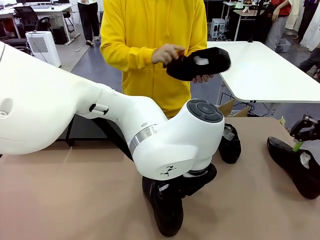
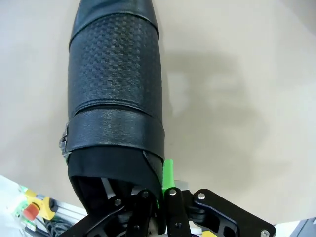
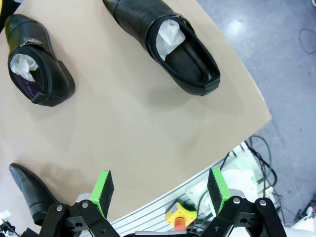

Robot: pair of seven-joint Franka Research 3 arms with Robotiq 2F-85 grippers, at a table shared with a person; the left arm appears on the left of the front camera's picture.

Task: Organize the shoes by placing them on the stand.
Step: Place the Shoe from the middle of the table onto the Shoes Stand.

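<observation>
Stretching left arm point(image 1: 165, 145) across the middle, wrist pointing down; clamping left gripper point(image 2: 161, 183) tight on shoe point(image 2: 116, 84) collar; holding right gripper point(image 3: 160, 185) spread wide, hovering at far right.

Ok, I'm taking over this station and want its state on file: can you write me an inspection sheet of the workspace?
Surface: tan tabletop, no spills seen.
Job's things: four black shoes. The near shoe lies on the table, the middle shoe and the right-hand shoe are stuffed with white paper, and the fourth shoe is in the person's hands.
Clutter: nothing seen.
Grippers: left gripper has its jaws shut on the near shoe's collar. Right gripper has its jaws open and holds nothing, above the table.
Cables: loose cables on the floor beside the table, and a yellow box with a red button below its edge.
Surroundings: person in a yellow hoodie at the far side, with a white table behind.
</observation>
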